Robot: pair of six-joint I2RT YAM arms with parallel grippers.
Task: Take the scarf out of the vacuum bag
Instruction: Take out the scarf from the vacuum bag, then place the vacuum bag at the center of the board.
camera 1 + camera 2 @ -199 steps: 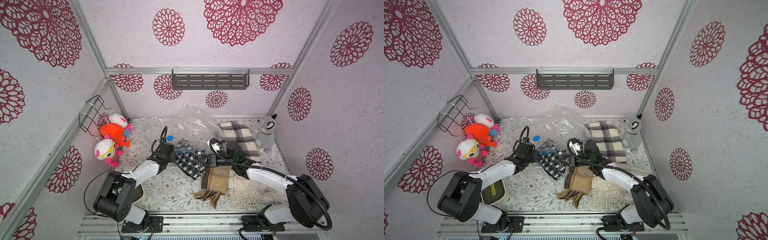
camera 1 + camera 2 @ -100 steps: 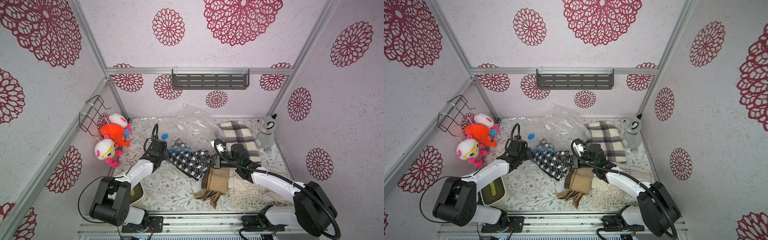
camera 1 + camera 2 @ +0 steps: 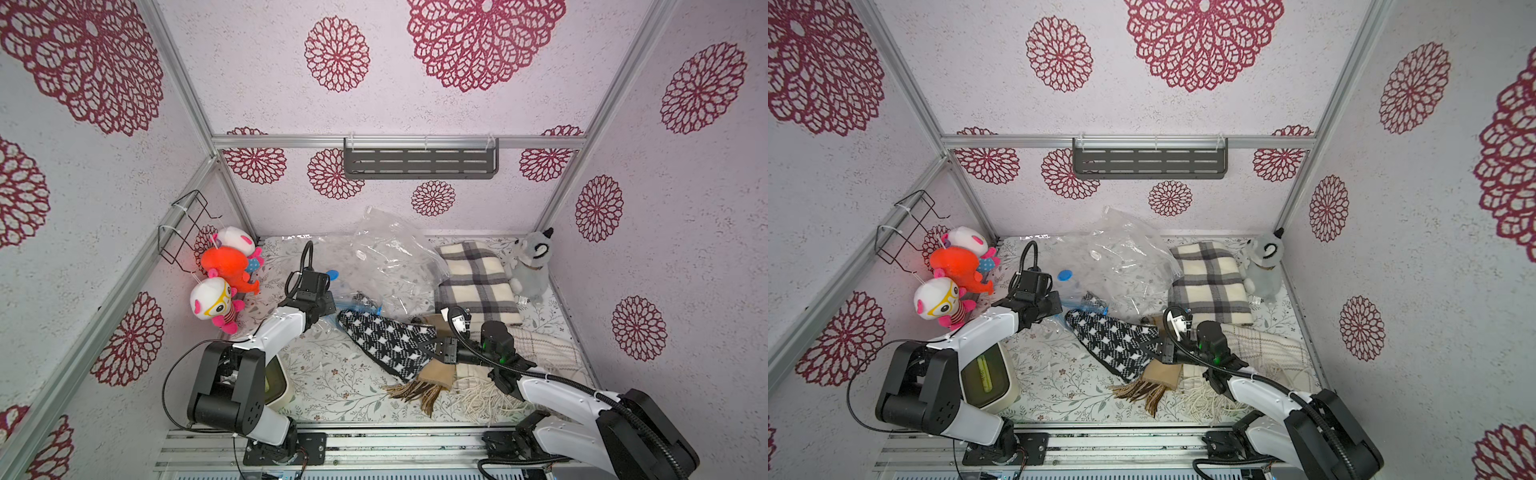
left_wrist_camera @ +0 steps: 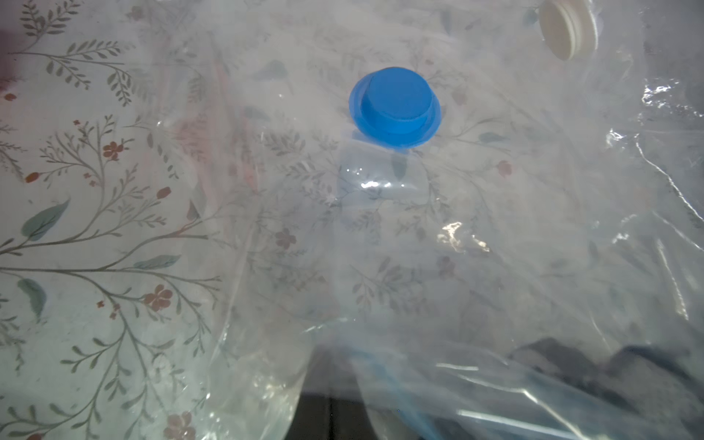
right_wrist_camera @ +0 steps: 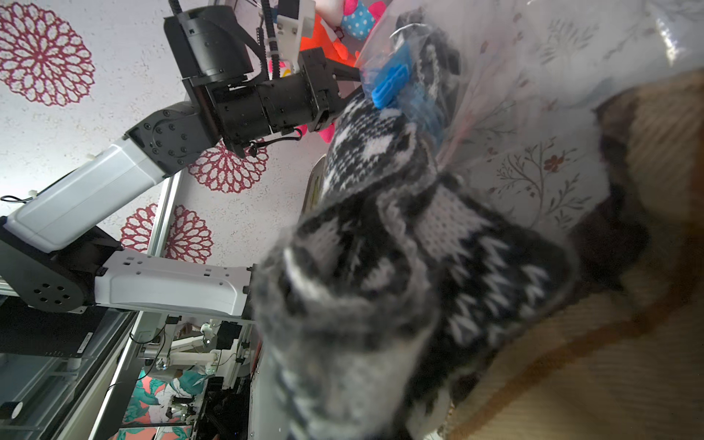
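Clear plastic vacuum bag (image 3: 386, 257) veils the left tool (image 3: 334, 306) clenched on its edge; the right tool (image 3: 430, 345), grasping the black-and-white knitted scarf (image 3: 386, 340), has drawn it farther out.

The black-and-white knitted scarf (image 3: 388, 340) lay stretched mostly outside the crumpled clear vacuum bag (image 3: 390, 262), one end inside its mouth.

1. This is a robot test cell in a lab, dressed as a home corner. Bare aluminium frame rails (image 3: 399, 141) hold pale wall panels printed with crimson flower medallions (image 3: 336, 54).
2. A white-and-black left robot arm (image 3: 282, 328) and its right twin (image 3: 557, 392) are mounted on a slotted metal base rail (image 3: 395, 446) along the leaf-printed counter (image 3: 332, 374).
3. The homely props are a grey slotted metal shelf (image 3: 419, 163), a black wire basket (image 3: 183, 230) and bright plush toys (image 3: 224, 264).
4. The right wrist view shows cluttered equipment and cables (image 5: 183, 343) beyond the cell.
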